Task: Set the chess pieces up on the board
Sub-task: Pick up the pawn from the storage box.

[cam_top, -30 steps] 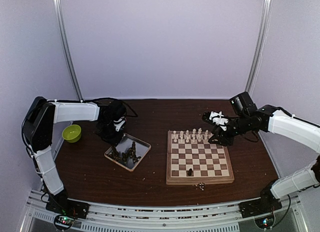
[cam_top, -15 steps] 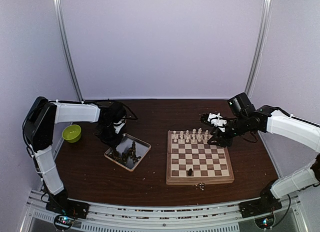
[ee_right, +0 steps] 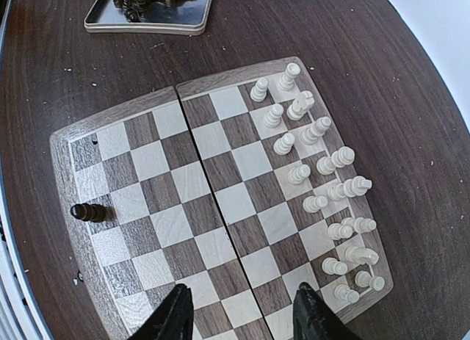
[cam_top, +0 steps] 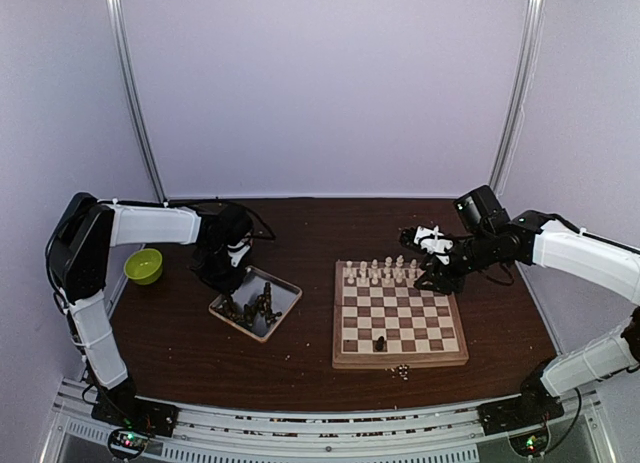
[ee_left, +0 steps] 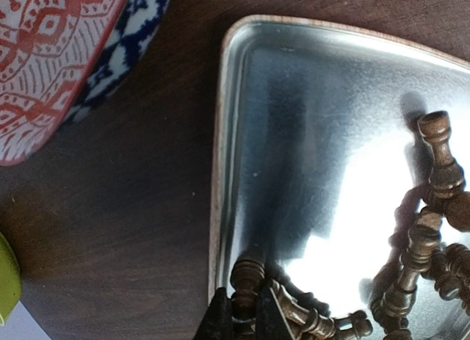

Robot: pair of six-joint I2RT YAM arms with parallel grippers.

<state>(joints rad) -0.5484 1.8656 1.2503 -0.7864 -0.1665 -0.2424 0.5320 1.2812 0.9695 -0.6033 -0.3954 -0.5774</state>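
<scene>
The white-shelled, black-jointed left arm (cam_top: 150,223) has smooth white casing on the long link behind its claw. A thin black cable (cam_top: 262,221) loops just behind the wrist. The right arm (cam_top: 585,253) matches it, with white casing, black joints and a boxy black housing (cam_top: 482,209) behind the claw. White fittings sit on top of that claw, perhaps clips, too small to tell. The left gripper (ee_left: 246,322) shows two narrow matte-black tips. The right gripper (ee_right: 242,318) has glossy black fingers (ee_right: 176,314) tapering to rounded ends.

You've got white glare blowing out the tray (ee_left: 242,134) up close, soft even light overhead, and the board (ee_right: 191,186) bowing with wide-lens distortion.
</scene>
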